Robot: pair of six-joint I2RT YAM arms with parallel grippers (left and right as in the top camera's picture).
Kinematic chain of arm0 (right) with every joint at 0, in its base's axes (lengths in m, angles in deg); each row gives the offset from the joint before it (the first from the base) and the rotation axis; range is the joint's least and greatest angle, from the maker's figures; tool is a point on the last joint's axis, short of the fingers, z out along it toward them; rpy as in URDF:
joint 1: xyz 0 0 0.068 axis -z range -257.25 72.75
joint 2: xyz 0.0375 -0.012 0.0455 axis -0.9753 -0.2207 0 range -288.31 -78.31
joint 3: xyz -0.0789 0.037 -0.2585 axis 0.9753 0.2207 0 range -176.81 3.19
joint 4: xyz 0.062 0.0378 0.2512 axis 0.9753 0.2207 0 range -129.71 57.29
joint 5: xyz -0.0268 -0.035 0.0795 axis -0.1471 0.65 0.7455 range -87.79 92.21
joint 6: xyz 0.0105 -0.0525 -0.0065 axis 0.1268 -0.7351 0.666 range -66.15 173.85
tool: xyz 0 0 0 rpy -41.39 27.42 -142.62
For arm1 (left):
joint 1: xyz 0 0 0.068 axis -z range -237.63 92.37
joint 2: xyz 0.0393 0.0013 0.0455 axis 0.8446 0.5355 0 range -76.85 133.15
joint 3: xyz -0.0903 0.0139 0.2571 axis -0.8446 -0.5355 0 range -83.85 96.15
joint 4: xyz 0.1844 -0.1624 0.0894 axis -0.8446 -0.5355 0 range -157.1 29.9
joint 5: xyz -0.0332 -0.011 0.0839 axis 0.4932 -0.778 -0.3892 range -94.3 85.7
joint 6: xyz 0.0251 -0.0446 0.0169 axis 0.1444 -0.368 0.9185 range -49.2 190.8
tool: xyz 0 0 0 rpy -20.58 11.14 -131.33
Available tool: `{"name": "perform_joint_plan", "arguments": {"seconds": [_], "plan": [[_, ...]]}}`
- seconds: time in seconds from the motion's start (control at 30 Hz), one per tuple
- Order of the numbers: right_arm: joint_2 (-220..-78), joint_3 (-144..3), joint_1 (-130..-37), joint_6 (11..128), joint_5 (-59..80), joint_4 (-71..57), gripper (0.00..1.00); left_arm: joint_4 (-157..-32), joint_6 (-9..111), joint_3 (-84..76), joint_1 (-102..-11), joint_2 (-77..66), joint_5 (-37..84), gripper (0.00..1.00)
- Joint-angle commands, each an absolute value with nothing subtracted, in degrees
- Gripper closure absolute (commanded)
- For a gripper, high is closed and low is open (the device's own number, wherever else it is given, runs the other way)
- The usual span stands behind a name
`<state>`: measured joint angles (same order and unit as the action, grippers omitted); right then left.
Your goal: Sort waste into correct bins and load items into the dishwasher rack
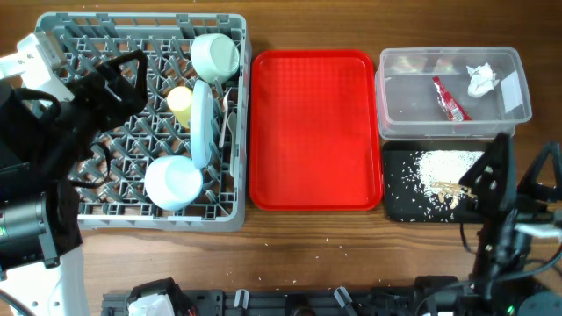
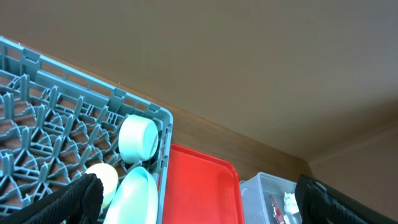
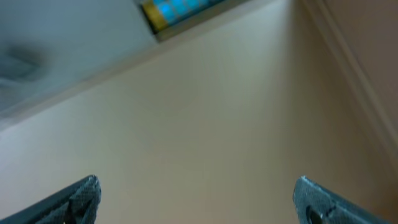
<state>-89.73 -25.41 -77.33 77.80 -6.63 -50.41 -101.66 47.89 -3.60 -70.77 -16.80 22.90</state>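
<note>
The grey dishwasher rack at the left holds a pale green bowl, a yellow cup, an upright light blue plate, a light blue dish and white cutlery. The clear tub holds the red wrapper and white napkin. The black tray holds rice crumbs. My left gripper hangs open and empty over the rack. My right gripper is open and empty beside the black tray. It points up in the right wrist view.
The red serving tray lies bare between the rack and the bins. The left wrist view shows the rack, bowl, cup, plate, red tray and tub between the open fingers.
</note>
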Motion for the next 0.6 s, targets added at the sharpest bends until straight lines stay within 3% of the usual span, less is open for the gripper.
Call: {"name": "perform_joint_plan", "arguments": {"seconds": [0.0, 0.17, 0.3, 0.43, 0.57], "plan": [[-82.83, -16.75, -80.54, 67.20, -0.42, -54.65, 0.00, -101.53, 47.62, -3.47, -71.03, -16.78, 22.39, 0.00], [-78.52, -6.59, -80.95, 54.02, 12.08, -52.68, 0.00, -101.53, 47.62, -3.47, -71.03, -16.78, 22.39, 0.00], [-78.50, 2.46, -80.93, 53.97, 11.03, -52.60, 0.00, -101.53, 47.62, -3.47, -71.03, -16.78, 22.39, 0.00], [-78.48, 2.90, -80.93, 53.97, 6.81, -39.70, 0.00, -101.53, 47.62, -3.47, -71.03, -16.78, 22.39, 0.00], [-78.48, 2.90, -80.93, 49.43, 6.13, -39.72, 0.00, -101.53, 47.62, -3.47, -71.03, -16.78, 22.39, 0.00]]}}
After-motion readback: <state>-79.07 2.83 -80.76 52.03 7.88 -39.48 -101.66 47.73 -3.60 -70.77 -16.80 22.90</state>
